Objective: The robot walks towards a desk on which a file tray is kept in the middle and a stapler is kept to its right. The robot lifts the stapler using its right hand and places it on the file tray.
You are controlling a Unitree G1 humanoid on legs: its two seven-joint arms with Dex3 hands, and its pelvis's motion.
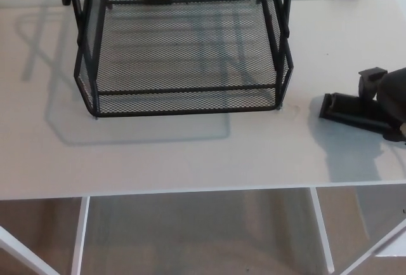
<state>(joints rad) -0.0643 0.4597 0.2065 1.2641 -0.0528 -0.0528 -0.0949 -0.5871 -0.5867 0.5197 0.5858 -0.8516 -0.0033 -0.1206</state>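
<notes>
Only the robot's right hand [388, 100] shows, a black rounded shape partly cut off at the picture's right edge. It sits over the right end of the stapler [349, 111], covering that end. It grips the stapler. The left hand is not in view.

Nothing legible shows anywhere in the head view: the black mesh file tray [190, 101], the dark stapler [347, 107] and the white tabletop [158, 160] show no readable word, brand, number or sign (the stapler is partly covered at the right edge).
</notes>
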